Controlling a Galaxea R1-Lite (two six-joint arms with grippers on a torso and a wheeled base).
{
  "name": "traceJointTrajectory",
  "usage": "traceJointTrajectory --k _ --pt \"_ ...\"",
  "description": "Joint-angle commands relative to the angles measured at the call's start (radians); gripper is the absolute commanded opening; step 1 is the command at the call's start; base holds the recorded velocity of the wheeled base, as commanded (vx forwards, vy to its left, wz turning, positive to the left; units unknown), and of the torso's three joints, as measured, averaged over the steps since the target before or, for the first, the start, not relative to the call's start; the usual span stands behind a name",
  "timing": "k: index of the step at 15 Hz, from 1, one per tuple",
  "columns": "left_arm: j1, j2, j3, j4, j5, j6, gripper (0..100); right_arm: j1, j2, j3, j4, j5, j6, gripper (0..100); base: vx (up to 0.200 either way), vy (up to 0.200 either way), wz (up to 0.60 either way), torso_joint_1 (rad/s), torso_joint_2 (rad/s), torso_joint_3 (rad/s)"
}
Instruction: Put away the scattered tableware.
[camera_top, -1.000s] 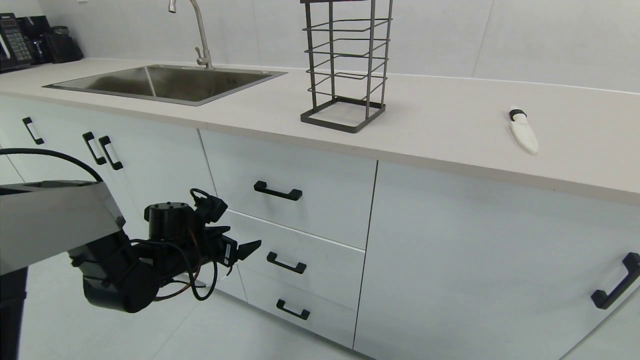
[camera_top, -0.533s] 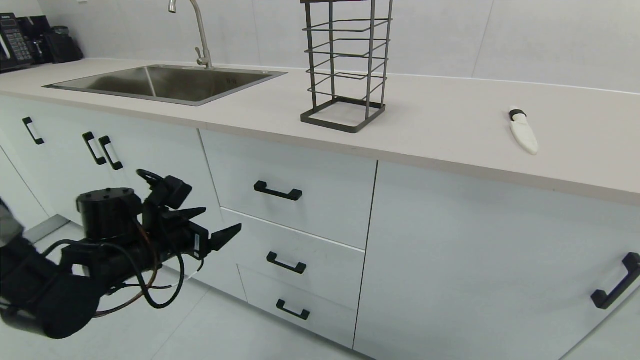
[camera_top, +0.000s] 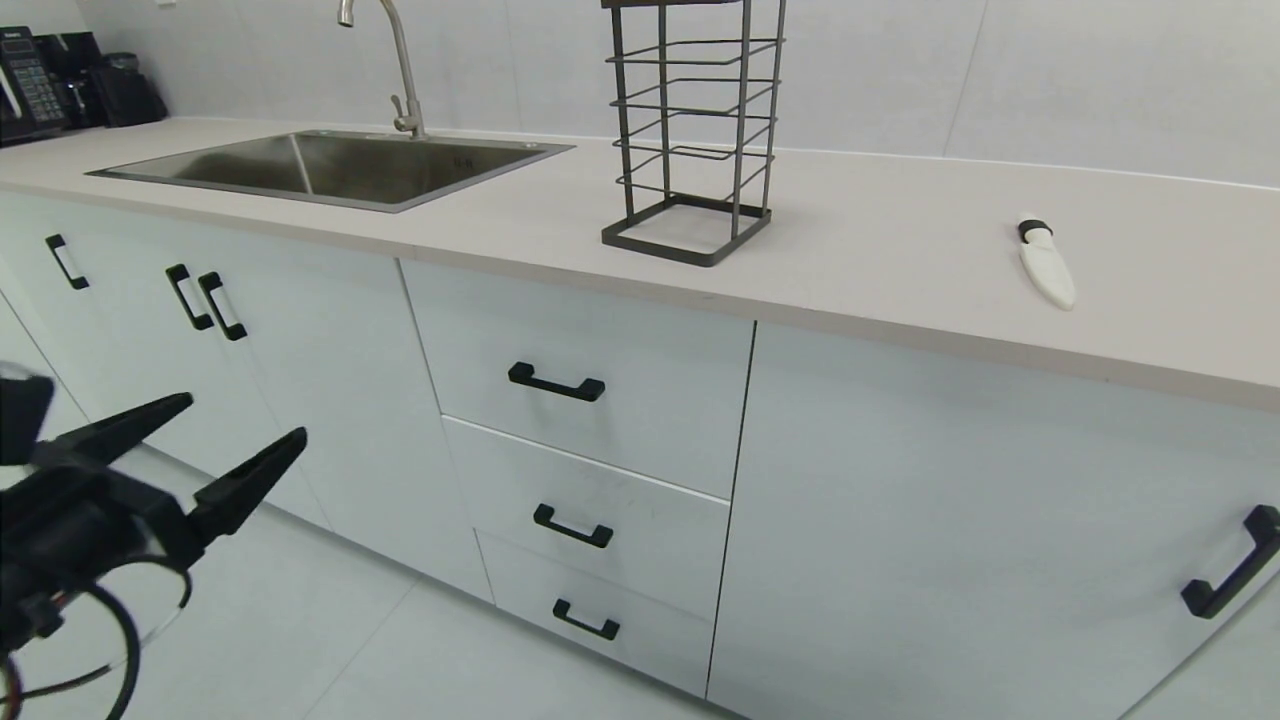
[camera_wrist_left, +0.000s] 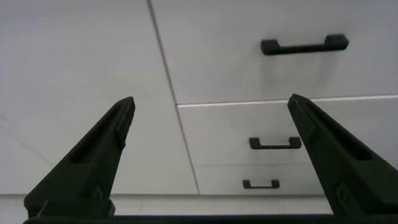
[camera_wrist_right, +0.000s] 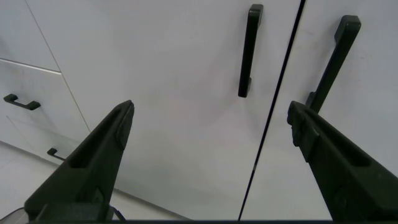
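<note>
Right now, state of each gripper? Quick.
Left black two-finger gripper: open, holding nothing.
Right black two-finger gripper: open, holding nothing.

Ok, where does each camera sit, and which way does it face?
Head view: on the head, looking forward and down at the countertop, sink, wire rack and white utensil; open left gripper low at left.
Left wrist view: on the left wrist, facing the drawer stack past that gripper.
Right wrist view: on the right wrist, facing cabinet doors; open right gripper frames them.
Shared: head and left wrist views show the drawer stack.
</note>
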Motion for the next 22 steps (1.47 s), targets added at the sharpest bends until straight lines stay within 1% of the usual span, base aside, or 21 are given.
traceJointTrajectory --k 1,2,3,5,6,7,8,9,12,13,14,15,16,17,18,19,20,21,22 --pt "0.048 -0.270 0.120 0.002 0.003 -0.059 100 0.001 0.001 0.000 0.000 0.000 0.000 100 0.000 0.000 0.00 0.000 0.00 0.000" --pt "0.048 -0.273 0.120 0.002 0.001 -0.062 100 0.001 0.001 0.000 0.000 0.000 0.000 100 0.000 0.000 0.00 0.000 0.00 0.000" --pt "0.043 -0.353 0.151 0.003 0.000 -0.134 100 0.001 0.001 0.001 0.000 0.000 0.000 100 0.000 0.000 0.00 0.000 0.00 0.000" --pt "0.042 -0.497 0.151 0.063 -0.002 -0.175 100 0.001 0.001 0.000 0.000 0.000 0.000 100 0.000 0.000 0.00 0.000 0.00 0.000" --pt "0.031 -0.569 0.151 0.109 -0.009 -0.182 100 0.001 0.001 0.000 0.000 0.000 0.000 100 0.000 0.000 0.00 0.000 0.00 0.000" --pt "0.017 -0.610 0.151 0.140 -0.020 -0.180 100 0.001 0.001 0.000 0.000 0.000 0.000 100 0.000 0.000 0.00 0.000 0.00 0.000" --pt "-0.026 -0.741 0.151 0.230 -0.063 -0.175 100 0.001 0.001 0.001 0.000 0.000 0.000 100 0.000 0.000 0.00 0.000 0.00 0.000" --pt "-0.041 -0.805 0.148 0.286 -0.069 -0.174 100 0.001 0.001 0.001 0.000 0.000 0.000 100 0.000 0.000 0.00 0.000 0.00 0.000" --pt "-0.127 -0.983 0.149 0.441 -0.069 -0.152 100 0.001 0.001 0.000 0.000 0.000 0.000 100 0.000 0.000 0.00 0.000 0.00 0.000" --pt "-0.130 -1.052 0.149 0.508 -0.069 -0.149 100 0.001 0.001 0.000 0.000 0.000 0.000 100 0.000 0.000 0.00 0.000 0.00 0.000" --pt "-0.124 -1.134 0.151 0.605 -0.069 -0.148 100 0.001 0.001 0.000 0.000 0.000 0.000 100 0.000 0.000 0.00 0.000 0.00 0.000" --pt "-0.112 -1.150 0.151 0.651 -0.065 -0.145 100 0.001 0.001 0.000 0.000 0.000 0.000 100 0.000 0.000 0.00 0.000 0.00 0.000" --pt "-0.107 -1.150 0.151 0.646 -0.063 -0.148 100 0.001 0.001 0.000 0.000 0.000 0.000 100 0.000 0.000 0.00 0.000 0.00 0.000" --pt "-0.089 -1.178 0.151 0.694 -0.055 -0.151 100 0.001 0.001 0.000 0.000 0.000 0.000 100 0.000 0.000 0.00 0.000 0.00 0.000" --pt "-0.076 -1.210 0.149 0.790 -0.032 -0.140 100 0.001 0.001 0.000 0.000 0.000 0.000 100 0.000 0.000 0.00 0.000 0.00 0.000" --pt "-0.076 -1.210 0.149 0.864 0.020 -0.108 100 0.001 0.001 0.001 0.000 0.002 0.000 100 0.000 0.000 0.00 0.000 0.00 0.000" --pt "-0.076 -1.210 0.151 0.948 0.139 -0.088 100 0.001 0.001 0.000 0.000 0.000 0.000 100 0.000 0.000 0.00 0.000 0.00 0.000" --pt "-0.076 -1.210 0.151 1.004 0.170 -0.086 100 0.001 0.001 0.000 0.000 0.000 0.000 100 0.000 0.000 0.00 0.000 0.00 0.000" --pt "-0.076 -1.210 0.149 1.011 0.195 -0.083 100 0.001 0.001 0.001 0.000 0.000 0.000 100 0.000 0.000 0.00 0.000 0.00 0.000"
